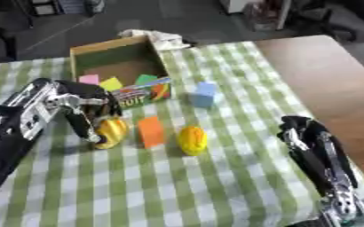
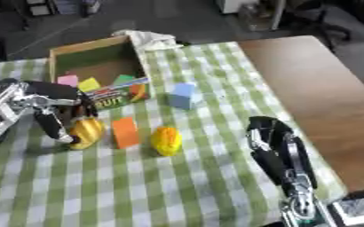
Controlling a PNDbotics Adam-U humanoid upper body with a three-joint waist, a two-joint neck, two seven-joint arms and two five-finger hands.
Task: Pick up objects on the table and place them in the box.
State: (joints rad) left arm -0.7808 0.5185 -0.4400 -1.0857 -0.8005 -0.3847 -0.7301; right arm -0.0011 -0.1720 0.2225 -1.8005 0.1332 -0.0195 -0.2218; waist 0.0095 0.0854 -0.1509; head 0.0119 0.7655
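Note:
An open cardboard box (image 1: pixel 111 48) stands at the back left, with pink, yellow and green blocks (image 1: pixel 110 83) inside near its printed front flap (image 1: pixel 142 95). My left hand (image 1: pixel 80 108) reaches down in front of the box; its fingers (image 1: pixel 82 126) and thumb close on either side of a yellow banana-shaped thing (image 1: pixel 112 132) that lies on the cloth. To its right lie an orange block (image 1: pixel 150 131) and a yellow rounded thing (image 1: pixel 192 140). A blue cube (image 1: pixel 204 94) sits right of the box. My right hand (image 1: pixel 308 138) rests open at the lower right, holding nothing.
A green-and-white checked cloth (image 1: pixel 216 186) covers the table, and bare wood (image 1: pixel 325 84) shows along the right. Crumpled white material (image 1: pixel 158 37) lies behind the box. Dark furniture stands beyond the far edge.

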